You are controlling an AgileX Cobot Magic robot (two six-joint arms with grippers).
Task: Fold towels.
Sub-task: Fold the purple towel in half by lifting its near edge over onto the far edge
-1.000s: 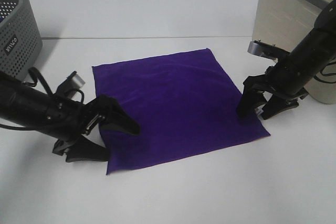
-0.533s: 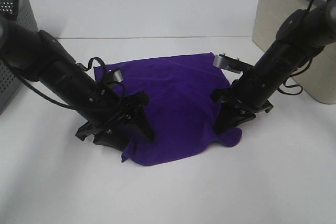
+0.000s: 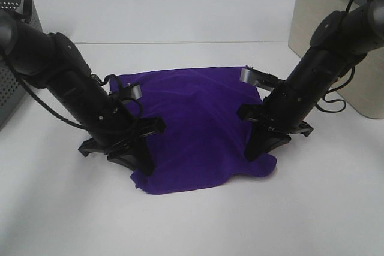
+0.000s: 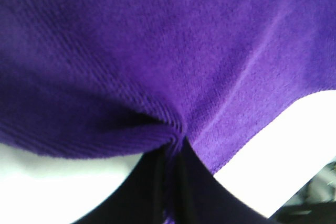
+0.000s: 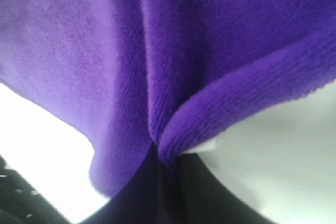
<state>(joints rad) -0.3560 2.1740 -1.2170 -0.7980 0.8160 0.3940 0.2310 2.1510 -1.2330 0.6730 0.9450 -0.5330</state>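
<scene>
The deep purple towel [image 3: 198,127] lies rumpled in the middle of the white table, drawn in from both sides. My left gripper [image 3: 142,157] is shut on the towel's left edge near the front corner. My right gripper [image 3: 259,147] is shut on its right edge. In the left wrist view the towel [image 4: 157,51] fills the picture and bunches into a fold where the black fingers [image 4: 152,192] pinch it. In the right wrist view the towel [image 5: 131,40] folds into the closed fingers [image 5: 178,192], with a small white tag [image 5: 202,146] at the pinch.
A grey perforated basket [image 3: 11,46] stands at the far left edge of the table. A beige bin [image 3: 321,16] stands at the back right, close behind the right arm. Bare white table [image 3: 198,226] shows in front of the towel.
The towel lay flat a second ago. Both arms have swung in over its side edges, both grippers have shut on them, and the cloth has bunched inward.
</scene>
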